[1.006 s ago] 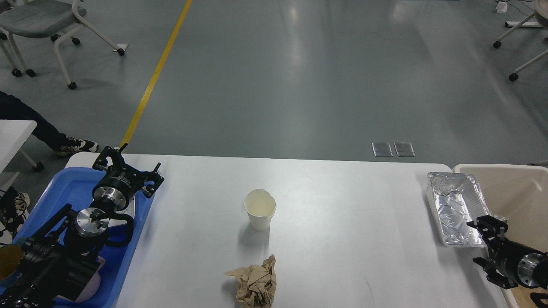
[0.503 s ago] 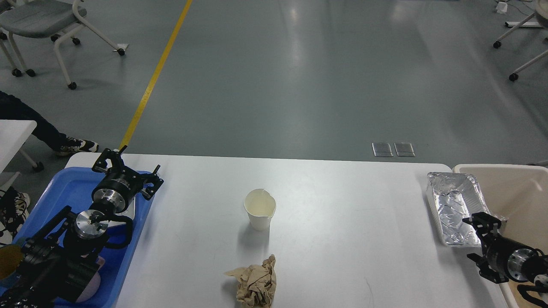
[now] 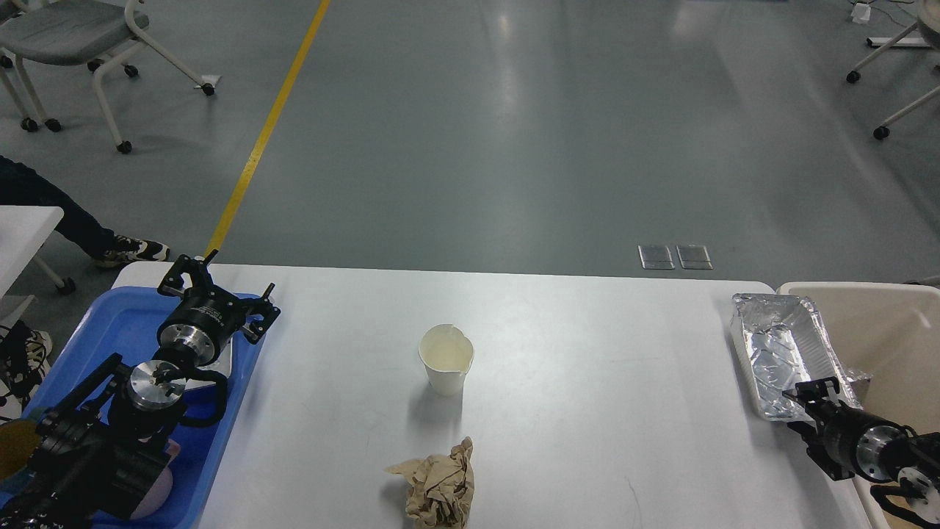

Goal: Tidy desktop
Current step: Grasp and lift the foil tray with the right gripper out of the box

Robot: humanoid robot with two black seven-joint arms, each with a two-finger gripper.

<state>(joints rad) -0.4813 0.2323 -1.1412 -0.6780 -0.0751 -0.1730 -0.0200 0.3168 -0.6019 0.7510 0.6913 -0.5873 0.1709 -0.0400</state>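
The white desktop [image 3: 602,411] holds a white paper cup [image 3: 445,360] standing upright at the middle and a crumpled brown paper [image 3: 438,485] near the front edge. A crinkled foil tray [image 3: 778,349] lies at the right end, its right side against the beige bin [image 3: 888,330]. My left gripper [image 3: 219,286] is open and empty above the blue tray [image 3: 117,323], far left of the cup. My right gripper [image 3: 808,422] is at the foil tray's near edge with its fingers partly closed; the tray's rim is between them.
The blue tray hangs off the table's left end and holds a white dish under my left arm. The beige bin stands past the right end. Chairs [image 3: 73,37] and a person's legs [image 3: 66,220] are on the floor at the left.
My right gripper has moved left and down along the foil tray's near end. The foil tray has barely moved. The left arm has barely moved.
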